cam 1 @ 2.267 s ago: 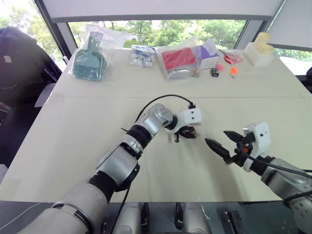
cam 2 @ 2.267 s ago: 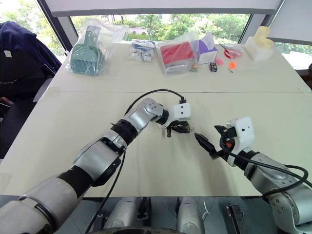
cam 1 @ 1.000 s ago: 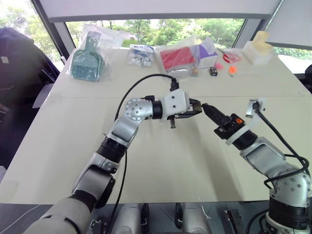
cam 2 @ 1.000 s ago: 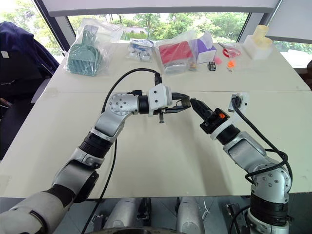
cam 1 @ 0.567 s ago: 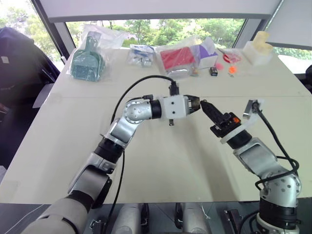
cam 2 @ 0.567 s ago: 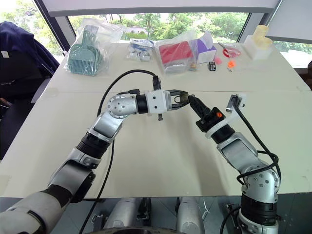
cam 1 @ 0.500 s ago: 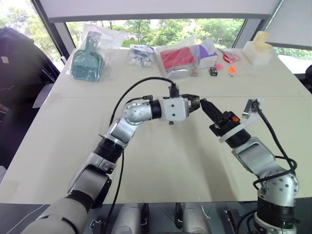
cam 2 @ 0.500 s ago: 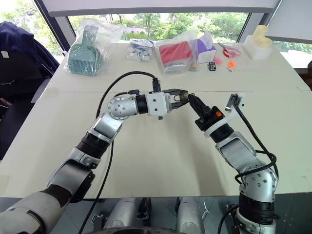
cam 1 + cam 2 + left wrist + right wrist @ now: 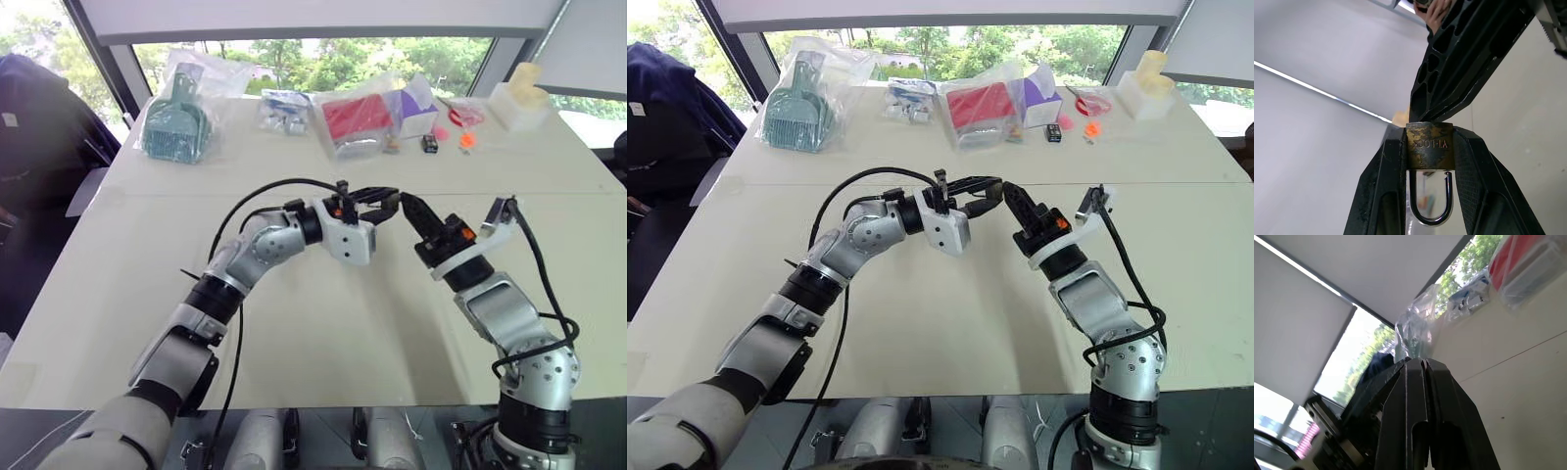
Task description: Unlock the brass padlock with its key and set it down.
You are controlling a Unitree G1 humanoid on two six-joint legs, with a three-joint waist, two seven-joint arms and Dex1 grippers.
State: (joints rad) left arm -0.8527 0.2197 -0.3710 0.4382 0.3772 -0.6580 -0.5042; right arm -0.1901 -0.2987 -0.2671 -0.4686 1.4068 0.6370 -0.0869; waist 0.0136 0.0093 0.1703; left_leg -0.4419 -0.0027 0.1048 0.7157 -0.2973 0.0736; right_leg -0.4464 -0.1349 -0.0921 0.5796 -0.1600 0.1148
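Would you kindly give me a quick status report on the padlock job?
Left gripper shut on the brass padlock, held above the table. Right gripper tip-to-tip at the lock, jaws nearly together. Nothing between them.

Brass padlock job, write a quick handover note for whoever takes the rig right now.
Left gripper: shut on the brass padlock, held up over the table, silver shackle toward the wrist.
Right gripper: jaws look closed, tips meeting the left gripper's tips at the lock; no key can be made out.
Done: padlock picked up and presented.
Left: set the padlock down.
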